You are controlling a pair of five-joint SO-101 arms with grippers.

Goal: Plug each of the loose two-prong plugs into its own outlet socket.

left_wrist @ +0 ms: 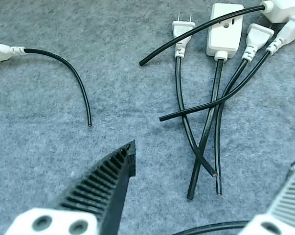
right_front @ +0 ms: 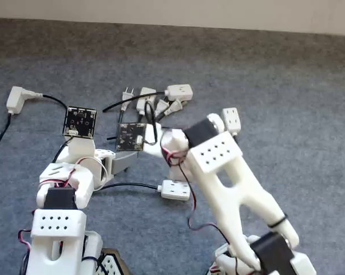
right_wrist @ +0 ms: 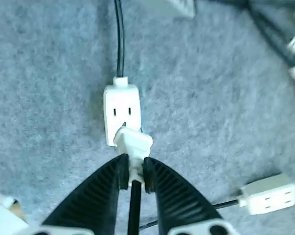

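Observation:
My right gripper is shut on a white two-prong plug, pinching its rear end and cord. The plug's front hovers over the face of a white outlet socket, just below the slots; its prong tips show. In the high view the right gripper sits mid-table. My left gripper is open and holds nothing, above grey carpet short of a bundle of black cords. Beyond them lie a loose plug, a socket and two more plugs.
Another socket lies between the arms, and one more beside the right arm. A further socket lies at the back. A plug already in a socket, with a cord from each, is at the far left. Grey carpet covers the table.

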